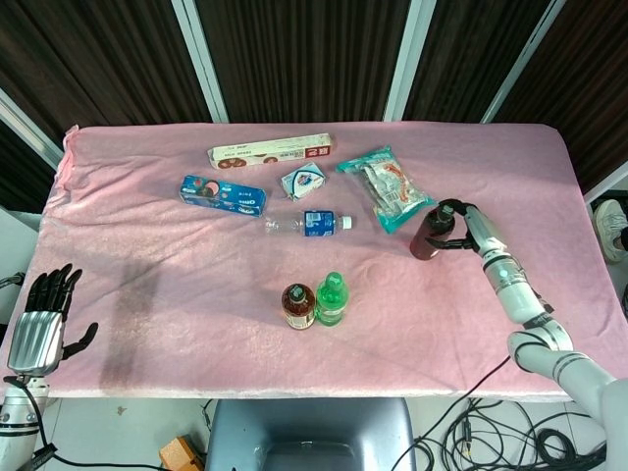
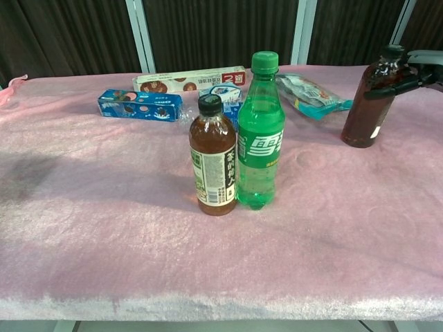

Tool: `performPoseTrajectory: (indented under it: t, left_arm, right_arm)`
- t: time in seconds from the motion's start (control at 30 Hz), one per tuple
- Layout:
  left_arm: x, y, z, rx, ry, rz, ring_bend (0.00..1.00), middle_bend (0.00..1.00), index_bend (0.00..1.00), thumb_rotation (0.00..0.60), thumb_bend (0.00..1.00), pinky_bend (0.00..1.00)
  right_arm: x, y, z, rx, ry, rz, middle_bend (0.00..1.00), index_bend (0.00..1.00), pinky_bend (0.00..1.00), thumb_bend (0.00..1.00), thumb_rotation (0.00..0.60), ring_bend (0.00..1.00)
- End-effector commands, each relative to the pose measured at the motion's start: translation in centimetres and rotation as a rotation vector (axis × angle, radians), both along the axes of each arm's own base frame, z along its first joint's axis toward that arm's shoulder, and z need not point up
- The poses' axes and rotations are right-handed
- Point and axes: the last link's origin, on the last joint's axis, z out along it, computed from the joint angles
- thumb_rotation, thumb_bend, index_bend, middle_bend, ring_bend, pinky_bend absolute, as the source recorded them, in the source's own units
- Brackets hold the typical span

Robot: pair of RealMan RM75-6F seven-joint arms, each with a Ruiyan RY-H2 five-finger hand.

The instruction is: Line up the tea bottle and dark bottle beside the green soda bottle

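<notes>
The tea bottle [image 1: 298, 305] stands upright near the table's front middle, touching the green soda bottle [image 1: 332, 298] on its right; the chest view shows the same pair, tea bottle [image 2: 213, 158] and green soda bottle [image 2: 260, 135]. The dark bottle [image 1: 429, 234] stands further back on the right. My right hand [image 1: 463, 227] grips its upper part, fingers curled round the shoulder. In the chest view the dark bottle [image 2: 369, 104] leans to the right, with a finger of the right hand [image 2: 410, 75] across it. My left hand [image 1: 41, 322] hangs off the table's front left corner, fingers spread, holding nothing.
A clear water bottle [image 1: 309, 223] lies on its side behind the pair. Further back are a blue cookie box [image 1: 223, 195], a long box [image 1: 271, 151], a small white pack [image 1: 304, 181] and a teal snack bag [image 1: 386, 186]. A grey chair back [image 1: 309, 432] sits below the front edge.
</notes>
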Motion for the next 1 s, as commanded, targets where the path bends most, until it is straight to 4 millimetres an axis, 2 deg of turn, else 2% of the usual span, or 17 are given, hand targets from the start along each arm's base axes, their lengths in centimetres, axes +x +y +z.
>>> performPoseTrajectory:
  t: [0.03,0.13,0.2,0.37,0.47,0.63,0.73,0.9,1.0]
  left_arm:
    - [0.0,0.1,0.0,-0.002,-0.003,0.002,0.0,0.0,0.0,0.6,0.29,0.0]
    - [0.0,0.2,0.0,-0.003,-0.002,0.002,0.0,0.0,0.0,0.6,0.29,0.0]
    - [-0.1,0.2,0.0,-0.003,-0.003,0.003,0.0,0.0,0.0,0.6,0.29,0.0]
    - [-0.1,0.1,0.1,-0.002,-0.004,0.002,0.0,0.0,0.0,0.6,0.29,0.0]
    - [-0.1,0.1,0.1,-0.003,-0.006,0.003,0.0,0.0,0.0,0.6,0.29,0.0]
    - [-0.1,0.0,0.2,0.004,-0.01,0.002,0.0,0.0,0.0,0.6,0.29,0.0]
    - [-0.1,0.0,0.3,0.013,-0.009,0.003,0.0,0.0,0.0,0.6,0.29,0.0]
    - [-0.1,0.1,0.2,0.019,0.022,0.006,0.0,0.0,0.0,0.6,0.3,0.0]
    - [0.0,0.1,0.0,0.013,0.025,0.006,0.0,0.0,0.0,0.6,0.3,0.0]
  right_arm:
    - [0.4,0.1,-0.3,0.017,0.0,0.02,0.3,0.46,0.08,0.26,0.6,0.21]
    - [0.5,0.2,-0.4,0.022,-0.001,0.027,0.32,0.48,0.09,0.26,0.6,0.22]
    - [0.4,0.2,-0.4,0.017,0.001,0.027,0.36,0.55,0.13,0.28,0.6,0.28]
    - [0.4,0.1,-0.3,-0.044,0.016,0.036,0.59,0.85,0.39,0.37,0.6,0.53]
    - [0.6,0.4,0.0,-0.084,0.011,0.059,0.66,0.94,0.47,0.4,0.6,0.6]
    - [1.8,2.0,0.6,-0.125,0.0,0.138,0.69,0.97,0.53,0.4,0.6,0.64]
    - [3.7,3.9,0.7,-0.112,-0.017,0.215,0.69,0.97,0.54,0.4,0.6,0.64]
    - [6.4,6.9,-0.2,-0.024,-0.045,0.264,0.69,0.97,0.55,0.4,0.6,0.64]
    - [7.5,8.0,-0.9,0.013,-0.043,0.283,0.69,0.97,0.55,0.4,0.6,0.64]
